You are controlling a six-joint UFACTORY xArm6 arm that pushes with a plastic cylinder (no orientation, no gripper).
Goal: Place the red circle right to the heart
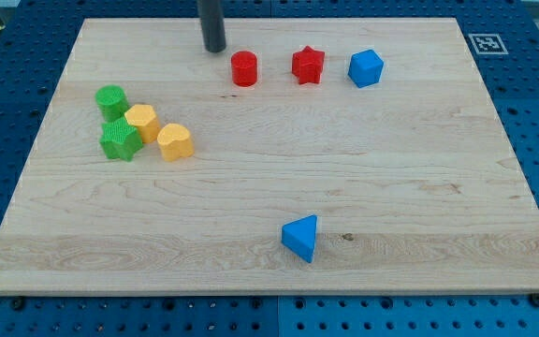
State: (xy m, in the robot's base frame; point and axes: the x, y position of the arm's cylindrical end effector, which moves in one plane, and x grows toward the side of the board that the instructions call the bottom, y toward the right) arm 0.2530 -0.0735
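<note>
No hand shows, only a rod; tip [214,49] should round the red circle [244,68] to its far side, then push toward the yellow heart [174,141]

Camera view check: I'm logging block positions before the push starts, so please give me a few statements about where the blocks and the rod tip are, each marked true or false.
1. My tip sits to the view's left of the red circle, slightly above it. True.
2. The red star lies between the red circle and the blue block at the view's top. True.
3. The yellow heart lies alone near the view's bottom edge. False: it sits in the cluster at the view's left; the blue triangle is the one near the bottom.
4. The red circle already lies right beside the heart. False: it is well apart, toward the view's top.
5. Two green blocks touch the red star. False: they are in the left cluster.
</note>
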